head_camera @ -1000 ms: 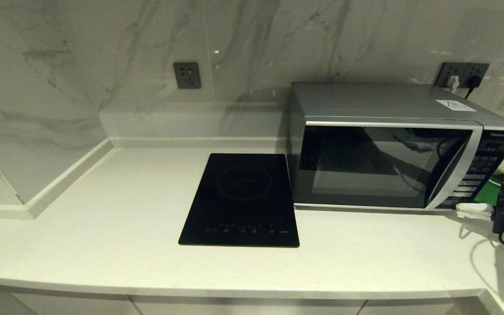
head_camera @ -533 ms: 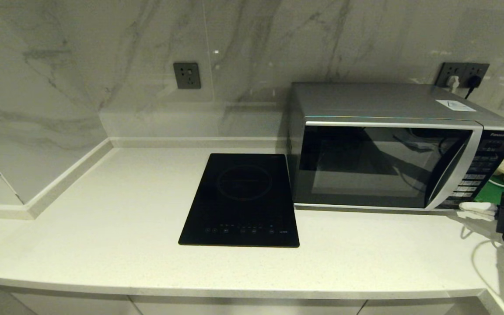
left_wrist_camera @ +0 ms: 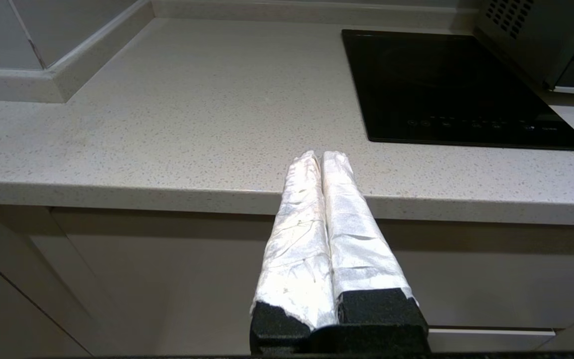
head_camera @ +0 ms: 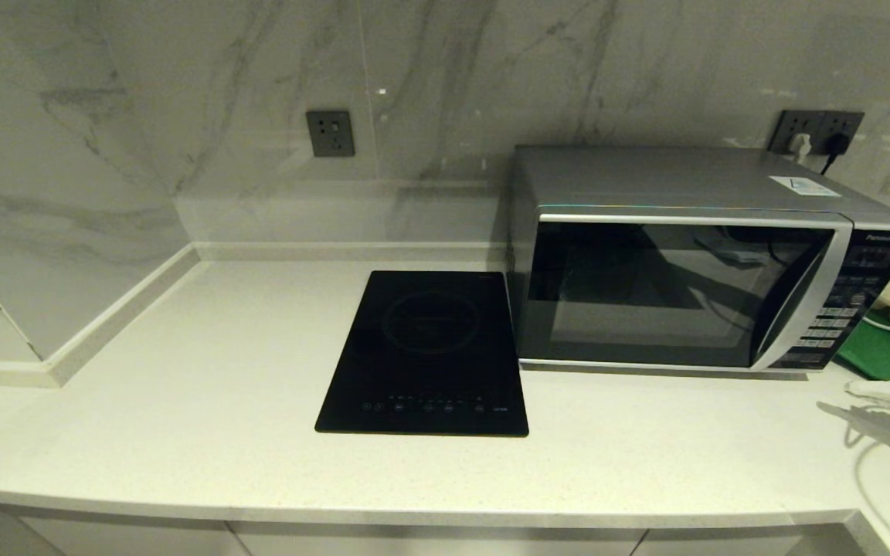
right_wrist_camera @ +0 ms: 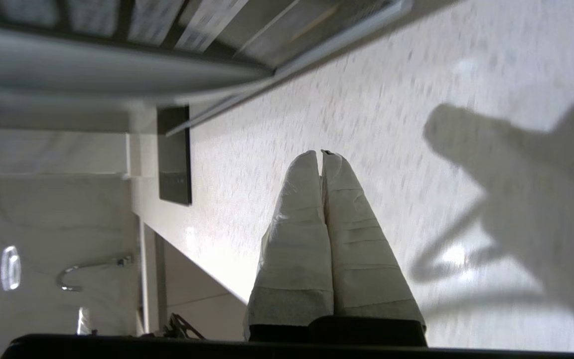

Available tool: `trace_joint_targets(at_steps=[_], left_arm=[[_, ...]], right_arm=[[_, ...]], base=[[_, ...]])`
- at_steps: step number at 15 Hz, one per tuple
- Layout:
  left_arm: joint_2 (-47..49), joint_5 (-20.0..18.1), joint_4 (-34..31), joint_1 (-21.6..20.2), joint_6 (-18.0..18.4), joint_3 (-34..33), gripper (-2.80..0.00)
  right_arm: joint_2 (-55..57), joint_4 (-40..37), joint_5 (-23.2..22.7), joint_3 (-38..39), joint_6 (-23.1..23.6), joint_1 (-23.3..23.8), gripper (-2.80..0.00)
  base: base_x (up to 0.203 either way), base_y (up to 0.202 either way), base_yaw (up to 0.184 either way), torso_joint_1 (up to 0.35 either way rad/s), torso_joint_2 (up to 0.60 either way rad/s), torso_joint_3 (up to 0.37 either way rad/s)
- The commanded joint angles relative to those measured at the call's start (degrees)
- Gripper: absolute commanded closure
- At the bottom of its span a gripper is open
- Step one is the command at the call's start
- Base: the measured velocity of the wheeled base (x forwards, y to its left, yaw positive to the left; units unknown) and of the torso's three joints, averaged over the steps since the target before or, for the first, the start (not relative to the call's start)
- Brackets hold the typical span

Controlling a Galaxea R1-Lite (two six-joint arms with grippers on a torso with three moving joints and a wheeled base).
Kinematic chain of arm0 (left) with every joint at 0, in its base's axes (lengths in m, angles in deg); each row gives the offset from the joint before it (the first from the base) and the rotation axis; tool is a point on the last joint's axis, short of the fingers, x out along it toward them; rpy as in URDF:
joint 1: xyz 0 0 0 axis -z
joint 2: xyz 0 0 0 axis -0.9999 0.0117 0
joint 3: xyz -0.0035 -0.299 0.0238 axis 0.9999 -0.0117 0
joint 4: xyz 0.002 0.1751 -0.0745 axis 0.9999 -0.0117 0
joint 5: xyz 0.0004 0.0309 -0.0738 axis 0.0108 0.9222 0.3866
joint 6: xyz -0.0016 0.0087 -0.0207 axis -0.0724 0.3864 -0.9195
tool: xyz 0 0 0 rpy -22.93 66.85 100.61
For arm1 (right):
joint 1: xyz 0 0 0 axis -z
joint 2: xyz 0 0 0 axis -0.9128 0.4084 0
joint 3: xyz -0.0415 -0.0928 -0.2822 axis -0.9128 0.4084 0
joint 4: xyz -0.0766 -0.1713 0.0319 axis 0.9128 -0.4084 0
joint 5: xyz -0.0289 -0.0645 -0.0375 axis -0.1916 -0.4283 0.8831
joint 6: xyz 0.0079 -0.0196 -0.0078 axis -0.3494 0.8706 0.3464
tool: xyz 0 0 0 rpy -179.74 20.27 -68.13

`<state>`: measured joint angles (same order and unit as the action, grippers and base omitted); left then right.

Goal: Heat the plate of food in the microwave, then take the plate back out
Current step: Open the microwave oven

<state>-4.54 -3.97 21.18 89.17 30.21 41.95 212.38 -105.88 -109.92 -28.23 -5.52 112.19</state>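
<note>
The pale speckled surface (head_camera: 205,401) runs wide and bare across its left half, bounded at the back by a marble wall and at the far left by a raised ledge; its front edge curves above closed cabinet fronts. The microwave (head_camera: 692,262) stands at the right rear of the surface against the wall, its dark glass door closed, and what lies inside cannot be made out through the reflections. The plate of food is not visible in any view. Just left of the microwave, nearly touching its side, the flat black induction hob (head_camera: 426,355) lies with bare surface in front of it. A green tray (head_camera: 881,351) shows at the right edge, beside the microwave's keypad panel, partly cut off. The left claw (left_wrist_camera: 322,157) hangs above and in front of the surface's front edge, its wrapped fingers pressed together on nothing. The right claw (right_wrist_camera: 322,154) is over the open surface right of the microwave, fingers together and empty.
</note>
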Motion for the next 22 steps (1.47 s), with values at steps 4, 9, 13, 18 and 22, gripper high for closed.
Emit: trace_joint_targets(at_steps=[4, 9, 13, 18, 22], left_arm=[[0.00, 0.00, 0.02, -0.02, -0.06, -0.01, 0.00], [0.00, 0.00, 0.02, -0.02, -0.06, -0.01, 0.00], [0.00, 0.00, 0.02, -0.02, -0.06, -0.01, 0.00], [0.00, 0.00, 0.02, -0.02, -0.06, -0.01, 0.00], [0.00, 0.00, 0.02, -0.02, -0.06, -0.01, 0.00]], right_arm=[[-15.34, -5.57, 8.90, 3.41, 3.19, 3.11, 0.00], [-34.58, -5.83, 18.77, 8.47, 2.68, 0.79, 0.00], [-47.31, -5.58, 39.00, 9.44, -3.66, -11.46, 0.00], [-63.14, -7.84, 47.36, 9.45, -7.63, -24.57, 0.00], [-77.67, -19.30, 48.43, 9.69, -8.70, -36.05, 0.00]], base=[[0.000, 0.000, 0.000, 0.000, 0.00, 0.000], [0.000, 0.000, 0.000, 0.000, 0.00, 0.000], [0.000, 0.000, 0.000, 0.000, 0.00, 0.000], [0.000, 0.000, 0.000, 0.000, 0.00, 0.000], [0.000, 0.000, 0.000, 0.000, 0.00, 0.000]])
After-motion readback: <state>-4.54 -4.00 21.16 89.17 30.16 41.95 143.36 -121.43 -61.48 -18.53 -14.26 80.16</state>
